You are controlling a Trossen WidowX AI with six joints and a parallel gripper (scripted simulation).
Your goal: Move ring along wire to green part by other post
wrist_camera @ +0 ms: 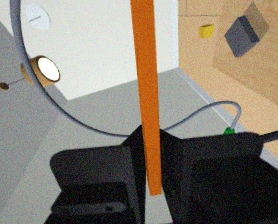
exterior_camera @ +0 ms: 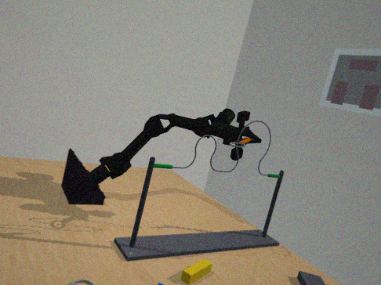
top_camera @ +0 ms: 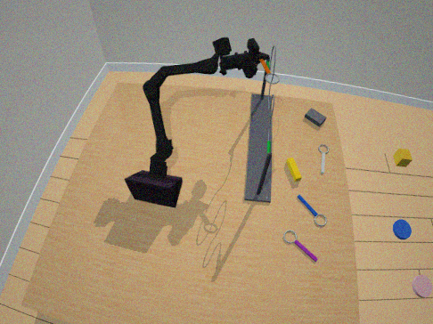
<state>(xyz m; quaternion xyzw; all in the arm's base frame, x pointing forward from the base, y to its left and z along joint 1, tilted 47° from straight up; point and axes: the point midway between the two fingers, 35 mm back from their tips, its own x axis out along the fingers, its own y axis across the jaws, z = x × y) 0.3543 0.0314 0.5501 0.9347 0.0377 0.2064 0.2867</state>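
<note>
My gripper (top_camera: 265, 59) (exterior_camera: 256, 138) (wrist_camera: 145, 128) is shut on the orange handle (top_camera: 265, 67) (exterior_camera: 246, 140) (wrist_camera: 144, 70). The ring (top_camera: 272, 84) (exterior_camera: 231, 145) lies nearly level around the grey wire (exterior_camera: 270, 130) (wrist_camera: 36, 86), on the tall loop's side toward the middle dip. The ring is outside the wrist view. I cannot tell whether it touches the wire. One green part (top_camera: 269, 147) (exterior_camera: 162, 166) is beside the near post (top_camera: 264, 174) (exterior_camera: 142, 203). The other green part (exterior_camera: 273, 175) (wrist_camera: 229, 131) is beside the far post (top_camera: 263, 85) (exterior_camera: 273, 204).
The tall wire loop rises around my fingertips in the exterior view, and a smaller hump (exterior_camera: 208, 135) stands toward the near post. The dark base (top_camera: 259, 133) (exterior_camera: 196, 243) carries both posts. A yellow block (top_camera: 293, 169) (exterior_camera: 197, 272) and a dark block (top_camera: 315, 117) (wrist_camera: 242, 36) lie in front of it in the exterior view.
</note>
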